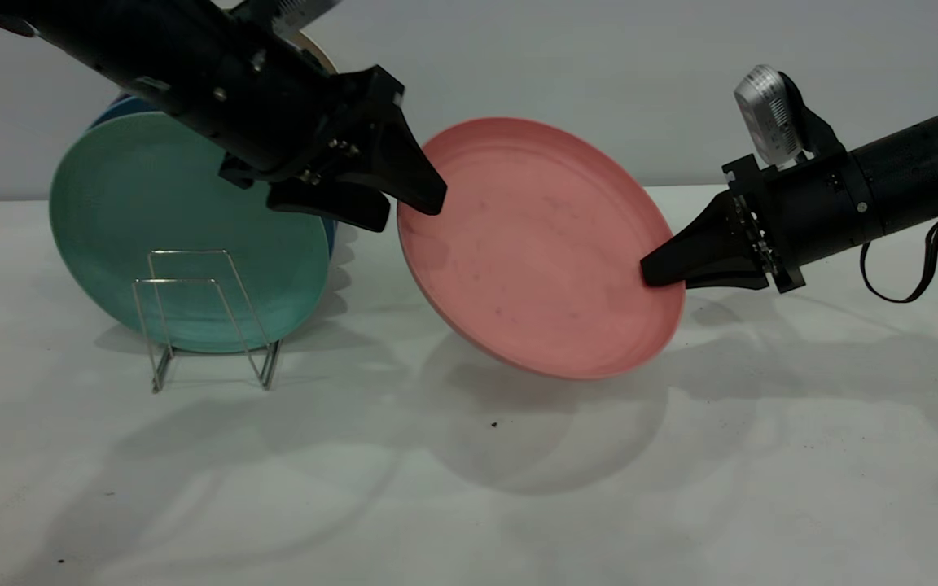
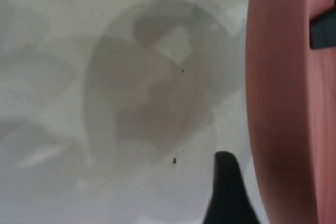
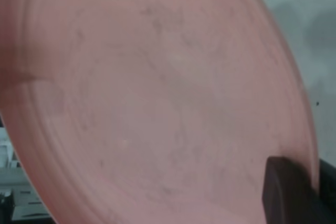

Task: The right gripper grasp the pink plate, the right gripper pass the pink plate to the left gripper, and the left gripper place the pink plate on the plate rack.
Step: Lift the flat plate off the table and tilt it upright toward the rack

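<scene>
no readable text, labels, brands or numbers in any view. pink plate [image 1: 538, 244] shows only faint dark specks; teal-green plate [image 1: 184, 228] and plate rack [image 1: 204, 317] carry no markings either.

Teal-green plate [image 1: 151, 220] partly hidden behind left arm; plates behind it barely visible

A bare test bench in a lab: a plain white table [image 1: 469, 505] against a blank grey wall [image 1: 599, 65], with two black robot arms [image 1: 884, 195] mounted over it.
</scene>
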`<state>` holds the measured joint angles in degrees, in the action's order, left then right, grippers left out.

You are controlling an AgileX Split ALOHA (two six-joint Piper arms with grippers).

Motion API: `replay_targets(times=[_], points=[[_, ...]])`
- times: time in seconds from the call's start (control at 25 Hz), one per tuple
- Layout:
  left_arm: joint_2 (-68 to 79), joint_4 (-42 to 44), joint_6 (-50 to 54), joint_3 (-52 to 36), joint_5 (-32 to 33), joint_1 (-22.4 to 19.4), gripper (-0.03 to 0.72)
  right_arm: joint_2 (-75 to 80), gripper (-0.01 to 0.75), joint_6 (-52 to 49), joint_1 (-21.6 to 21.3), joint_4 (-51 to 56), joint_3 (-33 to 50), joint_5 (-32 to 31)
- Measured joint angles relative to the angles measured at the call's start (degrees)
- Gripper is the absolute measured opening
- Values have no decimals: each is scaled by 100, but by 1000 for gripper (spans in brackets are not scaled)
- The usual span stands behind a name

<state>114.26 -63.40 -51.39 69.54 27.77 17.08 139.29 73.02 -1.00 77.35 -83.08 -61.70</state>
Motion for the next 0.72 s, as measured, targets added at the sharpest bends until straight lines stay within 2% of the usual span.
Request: replay_targets(times=[0.28,0.44,0.6,0.72], points=[[231,-215,-4,0,-82,104,225,0,19,7,26,-51,0,-69],[315,-325,14,0,-280,111,108,0,19,53,33,-129,0,-46],[315,-325,11,0,-362,111,85,-1,52,60,33,-129,0,-105],[315,-319,-17,0,-326,138,68,-49,148,40,44,-118,5,-317]])
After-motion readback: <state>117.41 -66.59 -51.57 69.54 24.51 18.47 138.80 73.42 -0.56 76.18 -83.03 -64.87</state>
